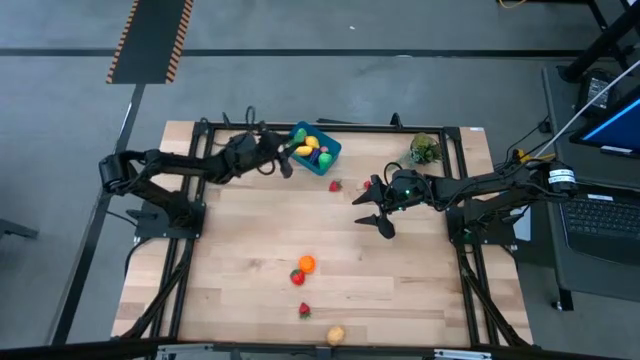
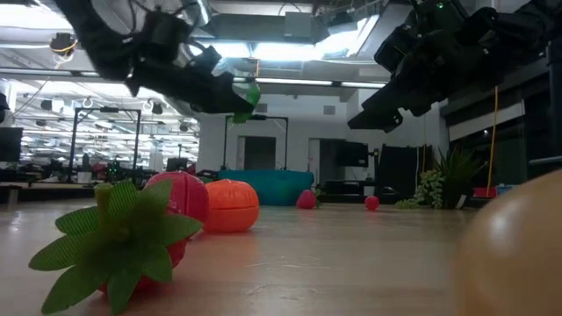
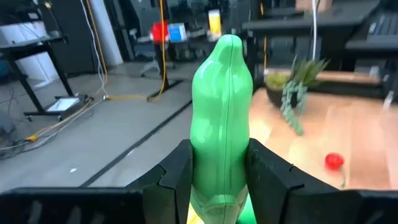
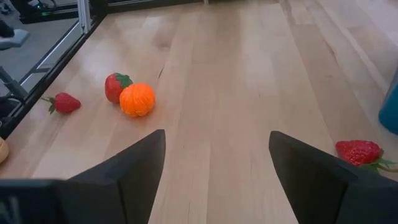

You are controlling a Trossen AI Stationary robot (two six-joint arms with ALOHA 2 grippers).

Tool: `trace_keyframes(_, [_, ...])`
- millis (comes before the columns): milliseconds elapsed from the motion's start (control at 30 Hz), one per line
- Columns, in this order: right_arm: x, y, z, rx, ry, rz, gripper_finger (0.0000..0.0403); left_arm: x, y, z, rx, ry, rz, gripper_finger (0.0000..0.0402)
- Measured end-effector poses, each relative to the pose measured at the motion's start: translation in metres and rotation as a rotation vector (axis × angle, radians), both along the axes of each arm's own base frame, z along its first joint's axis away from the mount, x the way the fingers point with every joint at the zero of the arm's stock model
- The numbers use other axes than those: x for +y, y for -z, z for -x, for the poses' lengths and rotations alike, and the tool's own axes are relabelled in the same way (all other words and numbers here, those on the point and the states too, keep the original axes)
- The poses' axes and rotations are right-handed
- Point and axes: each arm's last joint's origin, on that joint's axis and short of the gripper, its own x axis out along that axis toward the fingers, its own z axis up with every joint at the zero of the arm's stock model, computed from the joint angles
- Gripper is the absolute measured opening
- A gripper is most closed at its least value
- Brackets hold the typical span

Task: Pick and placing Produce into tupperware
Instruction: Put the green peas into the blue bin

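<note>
Between the fingers (image 3: 273, 180) of the left gripper (image 3: 219, 180) stands a green toy vegetable (image 3: 222, 118), clamped on both sides and pointing away from the wrist. Just under and ahead of this gripper sits the blue container (image 1: 326, 160), with yellow and green toy pieces (image 1: 308, 150) already lying inside it. Right beside the container, on the side away from the left arm, a small strawberry (image 1: 335, 185) lies on the wooden table (image 1: 250, 270), and a potted plant (image 1: 424, 150) stands farther off near the table's corner.

Over the table near that plant hangs the right gripper (image 4: 217, 174), its fingers spread wide apart with nothing between them. Close to one of its fingers lies a red strawberry (image 4: 359, 152). Well ahead of it rests an orange (image 4: 137, 99) touching a red fruit with a green top (image 4: 115, 86), with another strawberry (image 4: 64, 102) near them and a tan fruit (image 1: 335, 335) at the table's edge beyond
</note>
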Motion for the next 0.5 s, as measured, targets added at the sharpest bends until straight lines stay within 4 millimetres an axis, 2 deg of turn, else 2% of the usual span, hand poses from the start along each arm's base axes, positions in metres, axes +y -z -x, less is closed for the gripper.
trace_keyframes(233, [0.0, 0.002, 0.001, 0.02, 0.0, -0.002, 0.0288, 0.02, -0.025, -0.011, 0.127, -0.013, -0.005, 0.0114])
trace_keyframes(500, [0.0, 0.002, 0.001, 0.024, 0.0, -0.003, 0.0288, 0.038, -0.045, -0.011, 0.274, -0.04, 0.006, 0.0114])
